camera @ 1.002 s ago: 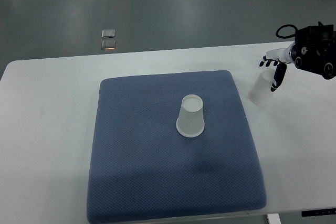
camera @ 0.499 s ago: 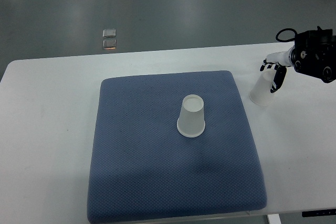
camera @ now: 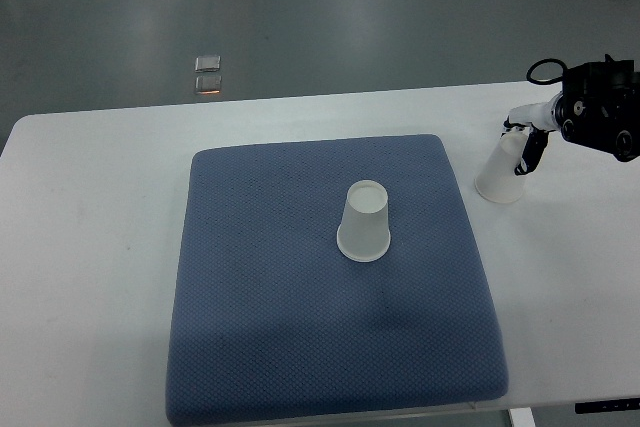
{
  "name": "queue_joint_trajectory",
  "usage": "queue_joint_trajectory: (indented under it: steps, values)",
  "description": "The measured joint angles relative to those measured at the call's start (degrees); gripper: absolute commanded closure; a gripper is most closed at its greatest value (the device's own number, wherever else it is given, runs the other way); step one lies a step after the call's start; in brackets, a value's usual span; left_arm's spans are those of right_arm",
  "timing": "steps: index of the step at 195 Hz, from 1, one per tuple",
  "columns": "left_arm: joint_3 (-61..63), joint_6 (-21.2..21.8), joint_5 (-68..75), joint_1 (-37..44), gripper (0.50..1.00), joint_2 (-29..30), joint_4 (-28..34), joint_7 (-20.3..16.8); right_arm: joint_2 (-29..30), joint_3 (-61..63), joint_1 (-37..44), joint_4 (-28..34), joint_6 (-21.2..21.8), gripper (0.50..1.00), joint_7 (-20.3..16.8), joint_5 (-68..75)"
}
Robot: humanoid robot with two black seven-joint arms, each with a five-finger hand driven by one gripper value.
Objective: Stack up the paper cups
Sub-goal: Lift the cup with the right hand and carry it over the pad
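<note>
I have the right hand (camera: pixel 524 143) at the far right of the white table (camera: pixel 90 247), wrapped round the upper part of an upside-down paper cup (camera: pixel 499 175) that stands on the bare tabletop just off the blue mat (camera: pixel 300 347). Dark fingers (camera: pixel 533 152) lie down the cup's right side; from this steep angle I can't be sure they are pressing hard enough to lift, but it looks like a grip. The second cup (camera: pixel 364 221) sits mouth-down near the mat's centre, well apart from the hand, and I take it as the base: both are inverted, so one can drop over the other. The left arm doesn't show.
</note>
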Motion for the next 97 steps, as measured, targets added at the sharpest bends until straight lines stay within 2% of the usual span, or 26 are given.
queue_joint_trajectory:
  steps: [36, 61, 97]
  values:
    - [0.00, 0.00, 0.00, -0.01, 0.500, 0.00, 0.00, 0.00, -1.41, -0.20, 4.03, 1.72, 2.26, 0.873, -0.05, -0.16]
    - [0.05, 0.00, 0.00, 0.01, 0.500, 0.00, -0.03, 0.00, -4.46, -0.65, 10.54, 5.79, 6.81, 0.869, -0.09, -0.48]
    - [0.11, 0.00, 0.00, -0.02, 0.500, 0.00, -0.26, 0.00, -8.75, -2.05, 24.11, 12.46, 14.07, 0.865, -0.66, -0.93]
